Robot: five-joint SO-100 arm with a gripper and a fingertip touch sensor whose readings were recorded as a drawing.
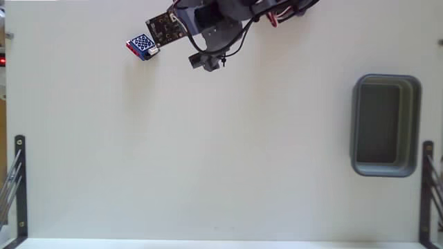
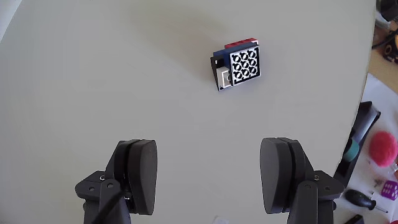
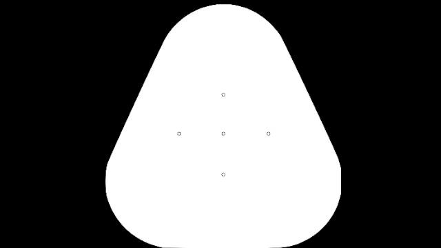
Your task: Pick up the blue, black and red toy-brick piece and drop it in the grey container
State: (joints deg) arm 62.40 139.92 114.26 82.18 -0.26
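Note:
The toy-brick piece (image 1: 142, 45) lies flat on the pale table at the upper left of the fixed view, its blue studded top up and a red layer along one side. In the wrist view the toy-brick piece (image 2: 239, 66) sits ahead of the gripper and a little right of centre, well beyond the fingertips. My gripper (image 2: 211, 175) is open, with only bare table between its two dark pads. The arm (image 1: 214, 28) reaches in from the top edge, just right of the brick. The grey container (image 1: 386, 80) stands far off at the right side, nothing visible inside.
Black metal brackets stand at the table's lower left (image 1: 19, 180) and lower right (image 1: 427, 187). In the wrist view the table edge curves down the right side, and beyond it lie a pink ball (image 2: 384, 149) and small tools.

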